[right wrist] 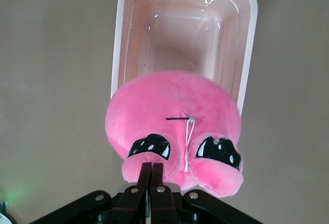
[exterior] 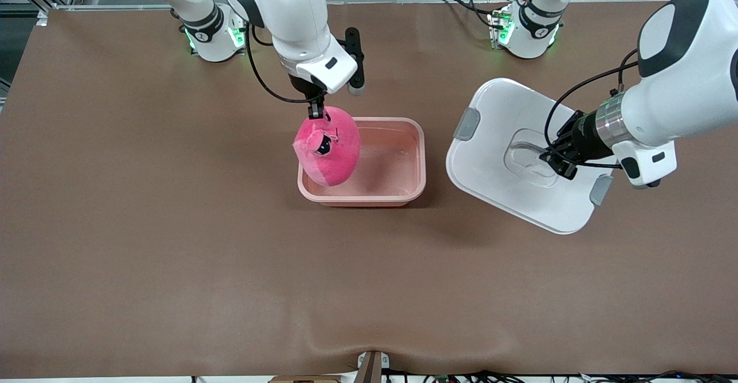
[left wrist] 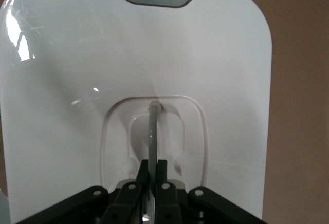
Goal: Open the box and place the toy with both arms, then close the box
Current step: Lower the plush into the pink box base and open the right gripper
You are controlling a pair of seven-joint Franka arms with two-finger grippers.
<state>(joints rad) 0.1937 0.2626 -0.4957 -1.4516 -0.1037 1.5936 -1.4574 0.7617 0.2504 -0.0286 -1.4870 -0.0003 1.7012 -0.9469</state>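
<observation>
The pale pink tub of the box stands open mid-table; it also shows in the right wrist view. My right gripper is shut on the bright pink plush toy and holds it hanging over the tub's end toward the right arm. In the right wrist view the toy hangs from my fingertips. My left gripper is shut on the clear handle of the white lid and holds the lid tilted above the table, beside the tub toward the left arm's end.
The lid has grey clips, one toward the tub and one under my left wrist. Brown table spreads wide around the tub. The arm bases stand along the table's back edge.
</observation>
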